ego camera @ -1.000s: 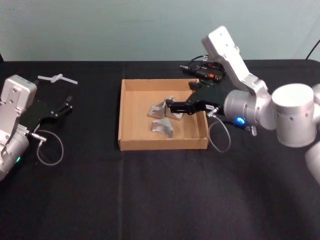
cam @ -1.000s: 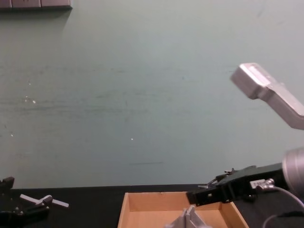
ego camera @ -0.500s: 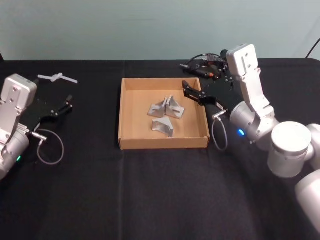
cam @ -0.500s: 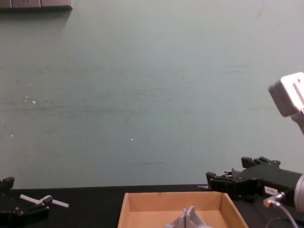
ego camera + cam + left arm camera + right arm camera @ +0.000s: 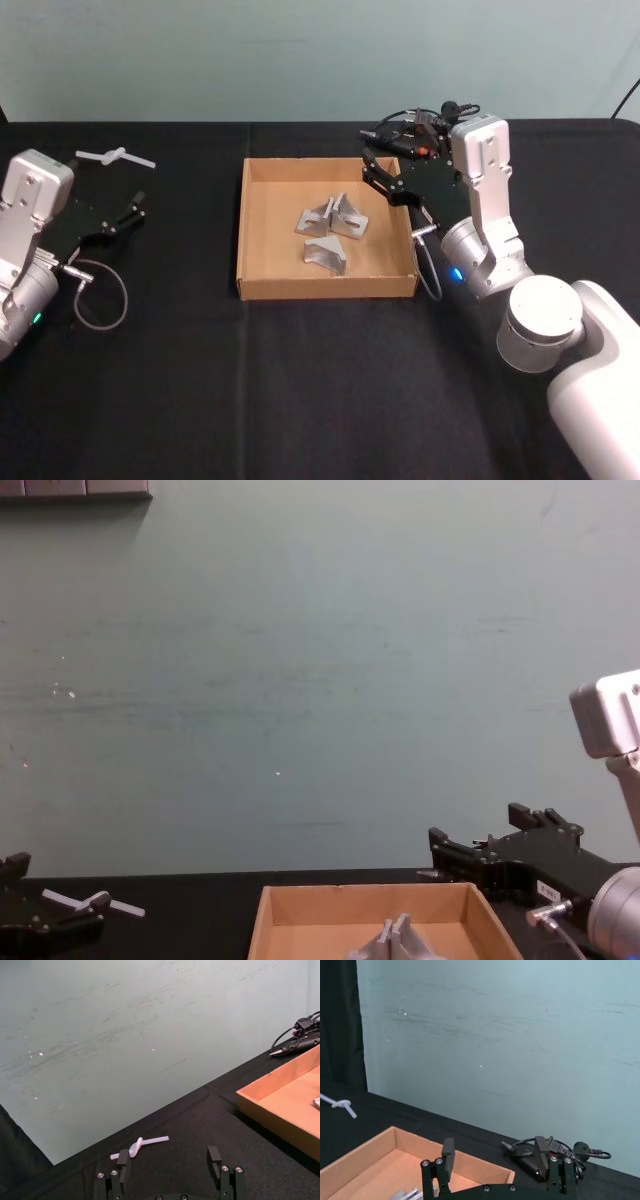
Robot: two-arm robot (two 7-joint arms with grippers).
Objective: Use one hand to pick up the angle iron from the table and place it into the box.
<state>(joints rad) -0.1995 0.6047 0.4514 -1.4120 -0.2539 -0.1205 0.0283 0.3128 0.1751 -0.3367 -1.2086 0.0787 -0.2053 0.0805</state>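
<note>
A black desk point(image 5: 300, 380) holds a shallow tan cardboard box point(image 5: 262, 282) near its middle. Inside the box lie three silver angle irons point(image 5: 331, 218) — two close together toward the back point(image 5: 345, 214), one point(image 5: 327, 254) nearer the front wall. The right claw point(image 5: 372, 163) hovers above the box's far right corner, its two black fingers spread apart and holding nothing; in the right wrist view the fingers point(image 5: 448, 1152) stand well apart over the box's far wall. Just behind it on the desk sits a black tool with a coiled cable point(image 5: 415, 135). The left claw point(image 5: 137, 210) rests well to the left of the box, low over the desk, fingers also spread and empty. A small white plastic piece point(image 5: 113, 156) lies on the desk beyond it, near the back edge. A pale green wall point(image 5: 300, 660) stands behind.
</note>
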